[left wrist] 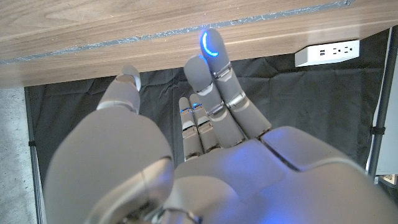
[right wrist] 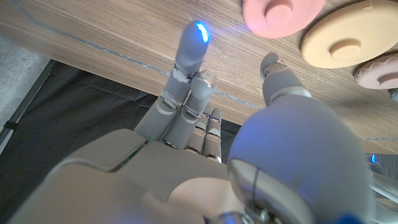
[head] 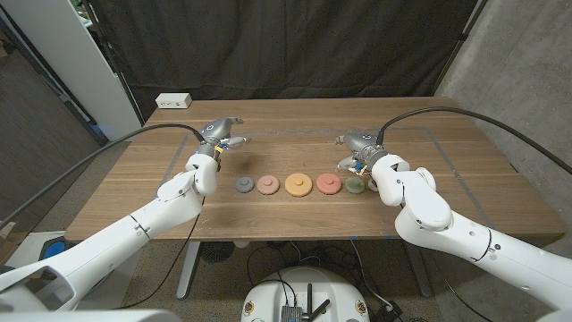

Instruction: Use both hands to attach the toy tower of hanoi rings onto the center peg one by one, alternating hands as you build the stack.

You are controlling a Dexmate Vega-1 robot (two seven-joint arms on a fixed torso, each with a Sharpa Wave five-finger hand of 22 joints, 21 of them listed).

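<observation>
Black curtain hangs behind the wooden table (head: 295, 143), and a white power strip (head: 174, 100) sits at its far left edge. Across the middle of the table runs a row of six toy rings: a small gray ring (head: 242, 186), a pinkish-tan ring (head: 267, 185), a larger orange ring (head: 298, 184), a pink ring (head: 327, 183), a dark green ring (head: 356, 186) and a whitish ring partly hidden by the right hand. Each lies flat with a raised hub on top, close beside its neighbour; none is stacked on another. I can't make out a separate center peg — whether the orange piece in the middle serves as the base, I cannot tell.

The left robot hand (head: 221, 136) hovers over the table behind and to the left of the gray ring, well apart from it, fingers spread and holding nothing. The right robot hand (head: 359, 145) hangs just behind the green ring, fingers likewise apart and empty; its wrist view shows the pink, orange and tan rings on the wood just beyond its fingertips (right wrist: 199, 31).

By my reading the stack hasn't begun — this is the approach to a first pick. The next move calls for one hand to lower onto a ring, pinch its rim, lift it and carry it to the middle, then let the other hand take its turn.
</observation>
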